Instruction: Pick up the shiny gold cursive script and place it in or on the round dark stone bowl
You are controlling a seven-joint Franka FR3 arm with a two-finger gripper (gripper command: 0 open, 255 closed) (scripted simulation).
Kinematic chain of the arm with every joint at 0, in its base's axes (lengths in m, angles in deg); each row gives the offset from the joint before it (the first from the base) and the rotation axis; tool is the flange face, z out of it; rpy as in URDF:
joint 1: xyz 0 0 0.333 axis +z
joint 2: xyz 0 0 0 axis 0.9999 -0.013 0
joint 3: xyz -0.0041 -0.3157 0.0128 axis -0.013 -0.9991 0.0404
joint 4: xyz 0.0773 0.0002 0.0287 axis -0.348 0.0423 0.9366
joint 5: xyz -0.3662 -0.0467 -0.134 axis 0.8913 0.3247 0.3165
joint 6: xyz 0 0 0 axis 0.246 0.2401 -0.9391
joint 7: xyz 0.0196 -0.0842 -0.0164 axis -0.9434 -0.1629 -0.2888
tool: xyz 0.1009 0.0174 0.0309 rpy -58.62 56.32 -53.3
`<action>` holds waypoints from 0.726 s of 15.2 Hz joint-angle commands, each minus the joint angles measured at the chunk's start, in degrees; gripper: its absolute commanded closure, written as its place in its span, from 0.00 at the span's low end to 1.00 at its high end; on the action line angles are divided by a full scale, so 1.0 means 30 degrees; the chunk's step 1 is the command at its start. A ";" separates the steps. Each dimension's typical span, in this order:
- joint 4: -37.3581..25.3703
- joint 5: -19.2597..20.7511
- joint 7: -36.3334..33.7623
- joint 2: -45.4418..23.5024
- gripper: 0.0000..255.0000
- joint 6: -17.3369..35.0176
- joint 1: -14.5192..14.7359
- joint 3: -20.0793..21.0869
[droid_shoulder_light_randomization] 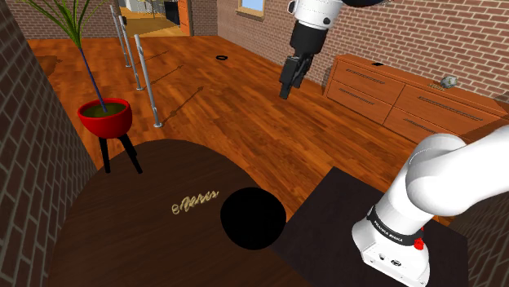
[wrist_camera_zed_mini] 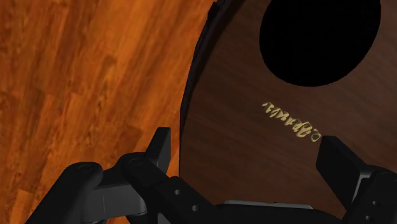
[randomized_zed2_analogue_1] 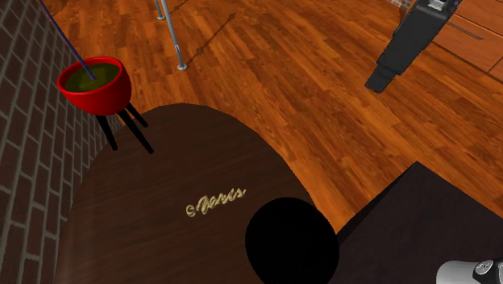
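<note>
Gold cursive script (droid_shoulder_light_randomization: 194, 200) on dark table (droid_shoulder_light_randomization: 122, 236), round black bowl (droid_shoulder_light_randomization: 253, 218) near, fingers (droid_shoulder_light_randomization: 286, 88) apart, empty

Dark wood-grain table (droid_shoulder_light_randomization: 122, 240) with a rounded edge, two things on it.
A gold cursive script (droid_shoulder_light_randomization: 194, 200) lies flat toward the table's middle; a round black bowl (droid_shoulder_light_randomization: 253, 218) sits near it, not touching, close to the rounded edge.
</note>
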 commanded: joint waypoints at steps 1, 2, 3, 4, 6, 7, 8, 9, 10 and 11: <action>0.0225 0.0020 -0.0489 -0.0794 0.00 0.1037 0.0134 0.0713; 0.0319 0.0057 -0.0739 -0.1230 0.00 0.1556 0.0185 0.1067; 0.0390 0.0114 -0.0999 -0.1691 0.00 0.2072 0.0231 0.1419; 0.0438 0.0192 -0.1270 -0.2175 0.00 0.2583 0.0268 0.1772; 0.0462 0.0416 -0.1847 -0.3211 0.00 0.3589 0.0308 0.2484; 0.0439 0.0569 -0.2156 -0.3763 0.00 0.4080 0.0312 0.2843; 0.0391 0.0753 -0.2484 -0.4337 0.00 0.4562 0.0306 0.3200; 0.0320 0.0972 -0.2831 -0.4933 0.00 0.5032 0.0292 0.3556; 0.0224 0.1229 -0.3199 -0.5550 0.00 0.5490 0.0269 0.3909; 0.0105 0.1527 -0.3590 -0.6189 0.00 0.5933 0.0237 0.4259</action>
